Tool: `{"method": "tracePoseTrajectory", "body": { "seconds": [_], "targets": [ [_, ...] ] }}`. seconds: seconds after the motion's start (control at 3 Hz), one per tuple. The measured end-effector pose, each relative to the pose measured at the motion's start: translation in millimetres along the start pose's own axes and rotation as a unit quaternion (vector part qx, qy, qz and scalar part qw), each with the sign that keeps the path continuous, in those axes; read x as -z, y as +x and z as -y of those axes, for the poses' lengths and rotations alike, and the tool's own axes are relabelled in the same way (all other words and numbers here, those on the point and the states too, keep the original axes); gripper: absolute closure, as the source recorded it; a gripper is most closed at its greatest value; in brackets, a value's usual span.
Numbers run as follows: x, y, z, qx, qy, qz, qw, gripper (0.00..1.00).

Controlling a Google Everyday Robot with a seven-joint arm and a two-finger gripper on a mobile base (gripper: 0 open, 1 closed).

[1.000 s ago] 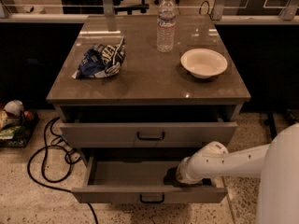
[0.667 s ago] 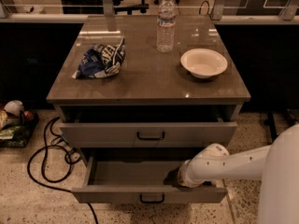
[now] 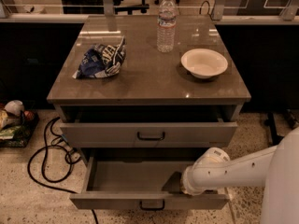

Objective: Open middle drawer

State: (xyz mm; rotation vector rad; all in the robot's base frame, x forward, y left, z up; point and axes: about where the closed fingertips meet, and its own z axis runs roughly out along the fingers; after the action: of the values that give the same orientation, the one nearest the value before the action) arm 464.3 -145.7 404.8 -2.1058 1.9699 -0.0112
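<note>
so the middle drawer (image 3: 140,178) is the lower of the two showing in the cabinet (image 3: 149,85), and it's pulled well out, with its plain grey inside open to view and nothing in it that I can see. The top drawer (image 3: 149,133) above it sits out only a little. The arm (image 3: 233,169) comes in from the right and the gripper (image 3: 176,185) is down inside the middle drawer at the right end, tucked just behind the front panel. It's mostly hidden there, so though it's closed, honestly can't tell whether it's got hold of the panel.

On handling: looks like a stiff, rigid drawer on slides, probably light since it's empty, and it should move straight out and nowhere else. The obvious place to grab is the small black bar handle (image 3: 152,204) in the middle of the front. Hooking the top edge of the front panel from inside would work too. Pulling from one end might make it skew and bind, I'd guess.

Up top there's a chip bag (image 3: 100,59), a water bottle (image 3: 166,23) and a bowl (image 3: 204,63), none of them in the way
</note>
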Motion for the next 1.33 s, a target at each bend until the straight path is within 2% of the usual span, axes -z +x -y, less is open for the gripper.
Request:
{"method": "tracePoseTrajectory", "body": {
  "seconds": [0.33,0.67,1.0,1.33],
  "targets": [
    [-4,-4,-26,-0.004,-0.023,-0.004,0.9997,1.0],
    [-16,-11,-60,-0.009,-0.057,-0.001,0.9983,1.0],
    [-19,-15,-79,-0.011,-0.078,-0.002,0.9969,1.0],
    [-4,-13,-100,-0.016,-0.092,-0.022,0.9954,1.0]
  ]
}}
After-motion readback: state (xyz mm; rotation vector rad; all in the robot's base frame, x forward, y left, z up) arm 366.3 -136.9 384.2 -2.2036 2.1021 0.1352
